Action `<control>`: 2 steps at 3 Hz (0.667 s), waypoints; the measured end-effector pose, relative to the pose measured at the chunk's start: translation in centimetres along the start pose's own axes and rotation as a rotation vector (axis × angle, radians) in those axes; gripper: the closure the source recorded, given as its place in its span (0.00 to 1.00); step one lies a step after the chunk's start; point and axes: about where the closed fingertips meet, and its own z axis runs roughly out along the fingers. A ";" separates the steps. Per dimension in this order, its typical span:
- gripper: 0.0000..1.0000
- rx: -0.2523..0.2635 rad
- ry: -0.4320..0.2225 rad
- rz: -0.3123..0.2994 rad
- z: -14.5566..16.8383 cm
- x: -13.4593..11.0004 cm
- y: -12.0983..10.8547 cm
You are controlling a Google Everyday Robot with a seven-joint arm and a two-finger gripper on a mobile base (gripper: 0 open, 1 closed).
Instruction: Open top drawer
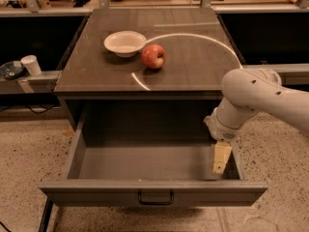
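Note:
The top drawer [153, 193] is a wide grey metal drawer with a small dark pull handle [156, 198] at the centre of its front. It stands pulled far out from the cabinet, and its inside is bare. My gripper [221, 158] hangs from the white arm [256, 98] over the drawer's right inner side, just behind the front panel. It holds nothing that I can see.
On the cabinet top [188, 57] sit a white bowl [124, 43] and a red apple [153, 56]. A white cup [32, 65] stands on a ledge at the left. Speckled floor lies on both sides.

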 end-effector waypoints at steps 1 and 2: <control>0.00 -0.002 -0.004 0.000 0.0 0.0 0.0; 0.00 0.024 -0.029 -0.011 -1.6 -0.1 0.4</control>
